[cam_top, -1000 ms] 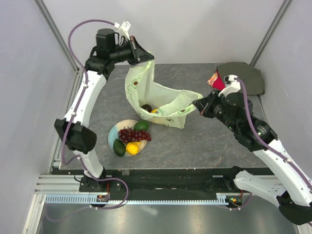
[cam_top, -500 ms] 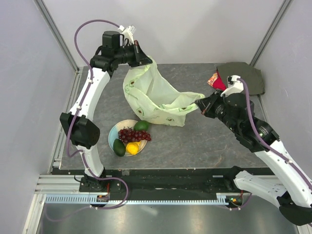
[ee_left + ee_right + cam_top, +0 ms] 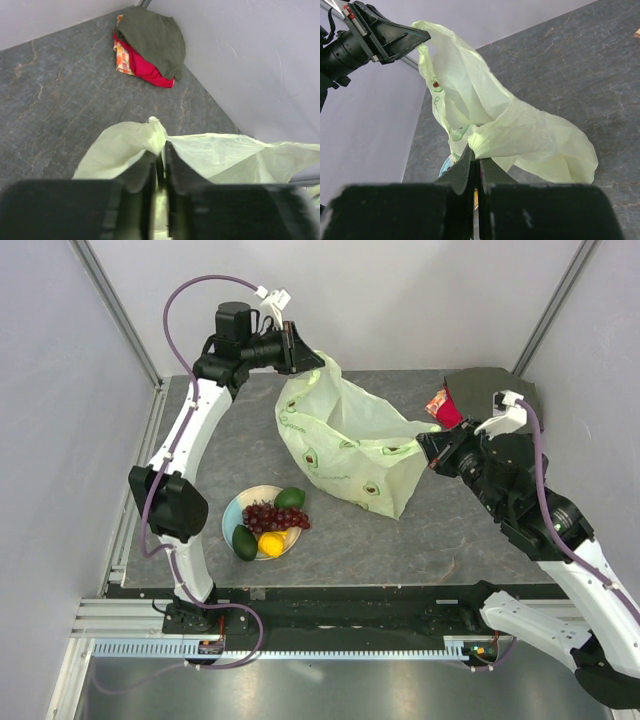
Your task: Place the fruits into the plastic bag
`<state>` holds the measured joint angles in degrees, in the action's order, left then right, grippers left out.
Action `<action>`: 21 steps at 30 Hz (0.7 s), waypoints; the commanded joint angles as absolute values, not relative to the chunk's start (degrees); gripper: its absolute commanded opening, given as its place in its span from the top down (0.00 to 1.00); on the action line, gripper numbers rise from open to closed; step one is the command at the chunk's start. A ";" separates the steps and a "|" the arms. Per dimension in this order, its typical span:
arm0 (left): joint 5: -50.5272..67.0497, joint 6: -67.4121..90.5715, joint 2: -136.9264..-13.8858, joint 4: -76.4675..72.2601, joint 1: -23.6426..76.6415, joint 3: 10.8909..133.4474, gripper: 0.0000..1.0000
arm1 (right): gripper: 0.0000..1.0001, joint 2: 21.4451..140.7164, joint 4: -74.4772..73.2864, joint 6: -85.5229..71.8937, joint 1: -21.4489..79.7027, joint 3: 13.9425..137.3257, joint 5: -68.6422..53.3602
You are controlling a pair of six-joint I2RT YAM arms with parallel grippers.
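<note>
Top external: left gripper at 11 o'clock, right gripper at 3, both pinched shut on plastic bag; spread mouth gently toward fruits at 7.

A dark green cloth lies bunched in the far right corner of the grey, stone-patterned table, with red fabric and an orange patterned edge showing beneath it. A pale round plate sits near the front left, well apart from the cloth.
</note>
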<state>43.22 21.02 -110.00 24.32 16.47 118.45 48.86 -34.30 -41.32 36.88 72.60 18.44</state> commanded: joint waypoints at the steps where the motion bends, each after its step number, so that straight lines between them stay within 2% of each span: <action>1: 41.66 18.81 -107.41 22.24 16.17 115.14 0.67 | 1.00 50.01 -33.66 -41.48 36.74 71.11 16.88; 2: 41.49 18.81 -106.79 22.15 16.08 114.61 0.49 | 1.00 50.10 -33.49 -41.75 36.83 70.67 16.70; 5: 39.12 16.97 -102.41 21.45 16.08 111.37 0.27 | 1.00 50.27 -32.70 -41.57 36.74 70.31 16.35; 8: 37.27 13.81 -96.01 18.48 16.08 105.66 0.17 | 1.00 50.62 -32.52 -41.40 36.83 70.40 16.35; 11: 34.72 14.15 -89.51 15.75 15.47 98.89 0.13 | 1.00 50.98 -31.99 -41.40 36.83 70.31 15.91; 15: 25.79 14.68 -79.48 12.41 14.85 86.44 0.08 | 1.00 51.33 -31.47 -41.48 36.83 70.40 15.47; 16: 23.93 14.59 -77.54 11.78 14.85 84.31 0.04 | 1.00 51.24 -31.46 -41.48 36.83 70.40 15.47; 21: 18.02 13.19 -68.48 13.95 14.15 76.82 0.02 | 1.00 51.77 -31.20 -41.13 36.83 70.23 14.68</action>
<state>25.32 16.47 -72.79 14.70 14.92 80.60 51.46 -33.39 -41.36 36.88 70.19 15.86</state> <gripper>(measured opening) 0.970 0.010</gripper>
